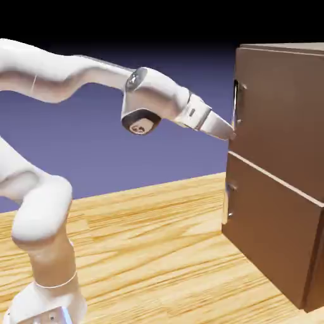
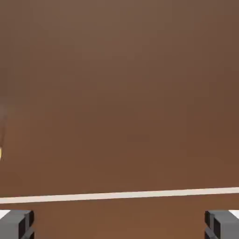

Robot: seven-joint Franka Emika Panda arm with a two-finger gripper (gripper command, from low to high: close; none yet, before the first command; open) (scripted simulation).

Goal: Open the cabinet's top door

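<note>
White arm (image 1: pixel 57 82) came in from the exterior view's left, shoulder low over the wooden tabletop (image 1: pixel 145 247), forearm reaching right. Pincer (image 1: pixel 229 133) sat at the arm's right end, tip pointed at the cabinet (image 1: pixel 278 209) and touching or just short of its front edge; exact contact could not be told. Nothing stood between pincer and cabinet. Bare tabletop lay below the pincer, plain blue-violet backdrop behind it.

Top door (image 1: pixel 281 120) was right of the pincer, the upper and larger brown panel, looking flush with the cabinet body. Its grey handle (image 1: pixel 236 104) sat just above the pincer tip, on the door's near edge. Pincer tip was level with the door's lower part, just above the seam between the two panels. Lower panel (image 1: pixel 269 243) sat below and right of the pincer, with its own small handle (image 1: pixel 228 204) well below the tip.

In the hand view, brown wood of the top door (image 2: pixel 121 93) filled nearly everything, very close. A pale thin line (image 2: pixel 121 195) ran across near the bottom. Fingertips (image 2: pixel 17 223) showed at the bottom corners, far left and far right, so the pincer was spread wide with nothing held between them.
</note>
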